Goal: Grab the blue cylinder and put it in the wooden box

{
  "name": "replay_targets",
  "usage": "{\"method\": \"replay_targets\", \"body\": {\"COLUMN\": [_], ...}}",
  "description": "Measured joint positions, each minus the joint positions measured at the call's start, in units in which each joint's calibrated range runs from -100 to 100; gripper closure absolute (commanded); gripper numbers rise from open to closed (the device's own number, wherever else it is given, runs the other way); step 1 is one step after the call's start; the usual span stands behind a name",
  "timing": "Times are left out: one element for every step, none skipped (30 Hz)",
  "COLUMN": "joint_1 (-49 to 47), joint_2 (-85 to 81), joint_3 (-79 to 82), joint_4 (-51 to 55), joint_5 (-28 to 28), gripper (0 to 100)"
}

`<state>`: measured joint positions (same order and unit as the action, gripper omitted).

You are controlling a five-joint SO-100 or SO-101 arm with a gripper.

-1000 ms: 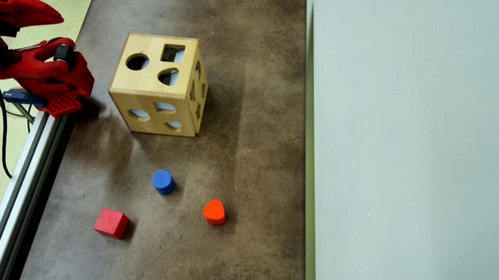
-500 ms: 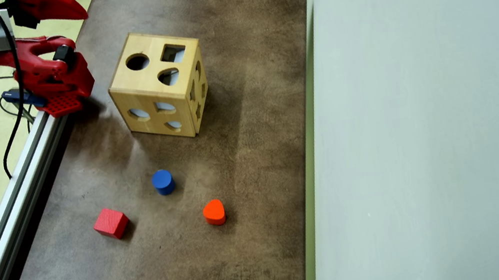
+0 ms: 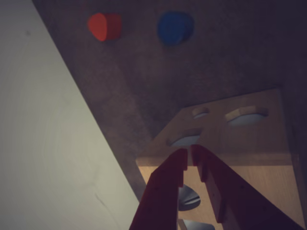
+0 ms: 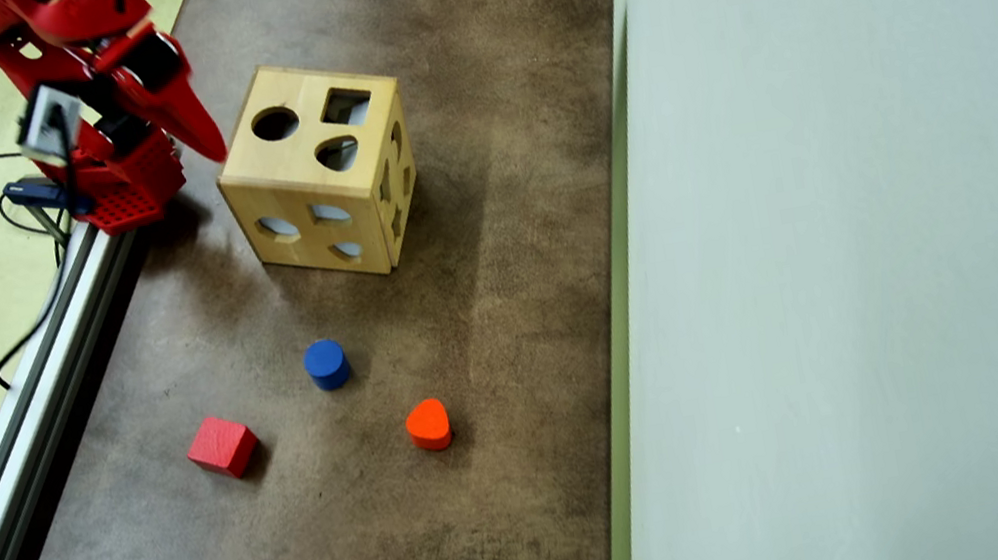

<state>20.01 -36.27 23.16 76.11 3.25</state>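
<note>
The red gripper point(image 3: 191, 154), fingers pressed together and empty, hangs over the wooden box point(image 4: 317, 171), hiding part of its top in the wrist view. Beyond, the blue cylinder point(image 4: 325, 363) stands untouched on the table point(image 4: 509, 339); the red cube point(image 4: 223, 446) falls outside the wrist view.

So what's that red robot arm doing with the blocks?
Nothing yet. The red arm's end effector is empty and nearly shut, up beside the light wooden box with shaped holes. The small blue cylinder sits untouched on the brown table, with a red cube and an orange heart-shaped block nearby.
</note>
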Motion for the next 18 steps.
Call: {"method": "replay_targets", "body": {"joint_1": [0.0, 0.0, 0.0, 0.0, 0.0, -0.1, -0.1, -0.1, 0.0, 0.1, 0.1, 0.1, 0.1, 0.2, 0.6, 1.1, 1.7, 2.4], "joint_2": [0.9, 1.7, 2.4, 3.1, 4.0, 5.1, 6.4, 7.6, 9.1, 10.6, 11.9, 13.1, 13.6, 13.8, 14.1, 14.4, 15.1, 16.2], "joint_3": [0.0, 0.0, 0.0, 0.0, 0.0, 0.0, 0.0, 0.0, 0.0, 0.0, 0.0, 0.0, 0.0, 0.0, 0.0, -0.1, -0.1, -0.1], "joint_4": [0.0, 0.0, 0.0, 0.0, -0.2, -0.8, -1.4, -2.1, -2.9, -4.0, -5.2, -6.8, -8.2, -9.6, -11.2, -12.9, -14.3, -15.7], "joint_5": [0.0, 0.0, 0.0, 0.0, 0.0, 0.0, 0.0, 0.0, 0.0, 0.0, 0.0, 0.0, 0.0, 0.0, 0.0, 0.0, 0.0, 0.0], "gripper": [98, 98, 98, 98, 98, 98, 98, 98, 98, 98, 98, 98, 98, 98, 98, 98, 98, 98]}}
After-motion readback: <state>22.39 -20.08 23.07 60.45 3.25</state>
